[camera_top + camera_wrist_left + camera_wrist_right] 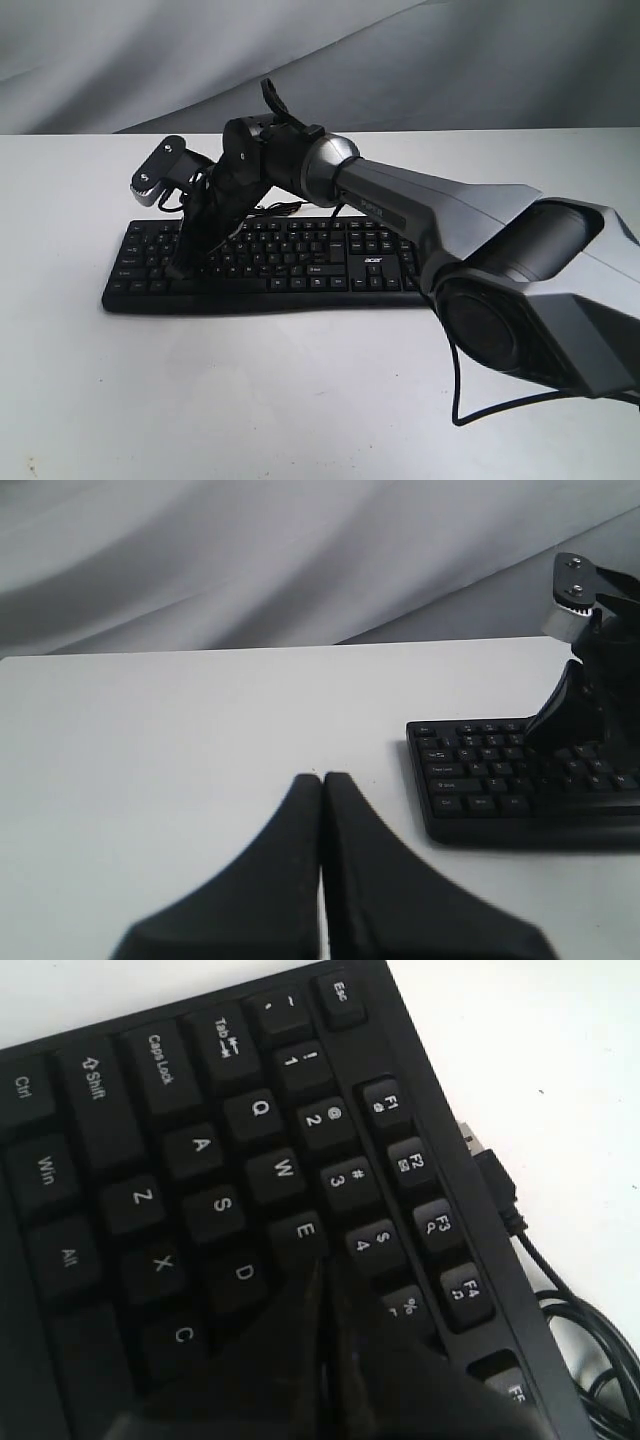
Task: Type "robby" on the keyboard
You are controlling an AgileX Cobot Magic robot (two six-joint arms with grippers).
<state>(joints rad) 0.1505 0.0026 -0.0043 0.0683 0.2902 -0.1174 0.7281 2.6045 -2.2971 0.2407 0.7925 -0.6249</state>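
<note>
While the left gripper (322,780) hangs clenched over the table (150,730), the right gripper (322,1270), also clenched empty, points beside E on the keyboard (300,262), centre-left of the exterior view: probably first R, needing a straight press.

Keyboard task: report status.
Right gripper shut, tips beside E key. Left gripper shut, over table beside keyboard. Cable behind it, off the keys.

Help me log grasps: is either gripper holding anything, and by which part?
Neither holds anything. The left gripper is shut empty; the right gripper, also shut, points at the keyboard.
</note>
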